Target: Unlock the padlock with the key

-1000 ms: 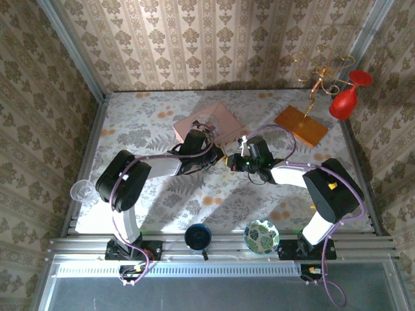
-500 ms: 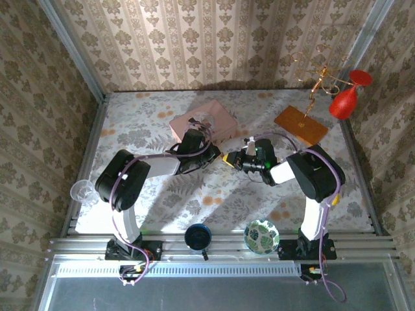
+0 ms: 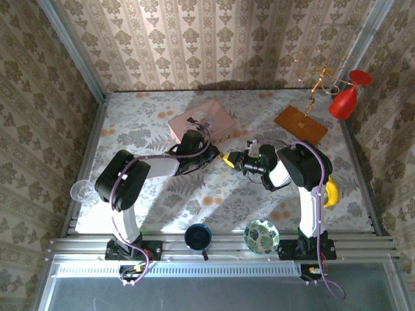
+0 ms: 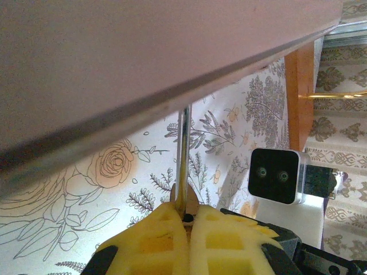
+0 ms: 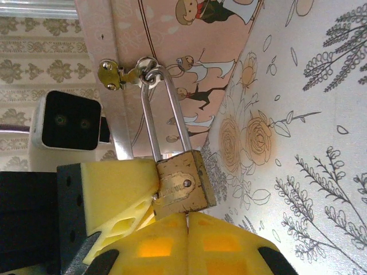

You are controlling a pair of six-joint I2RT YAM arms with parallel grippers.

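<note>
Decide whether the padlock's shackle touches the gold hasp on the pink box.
Touching. In the right wrist view the shackle hooks through the hasp's ring, metal against metal.

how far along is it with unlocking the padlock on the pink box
Done: the left gripper is clamped on the padlock. In hand: the right gripper is shut just under its base; the key is hidden. To do: the shackle has both legs in the body, looped through the box hasp, so it isn't open yet.

One padlock [image 5: 180, 183], one pink box [image 3: 217, 118], one red goblet [image 3: 342, 100]
</note>
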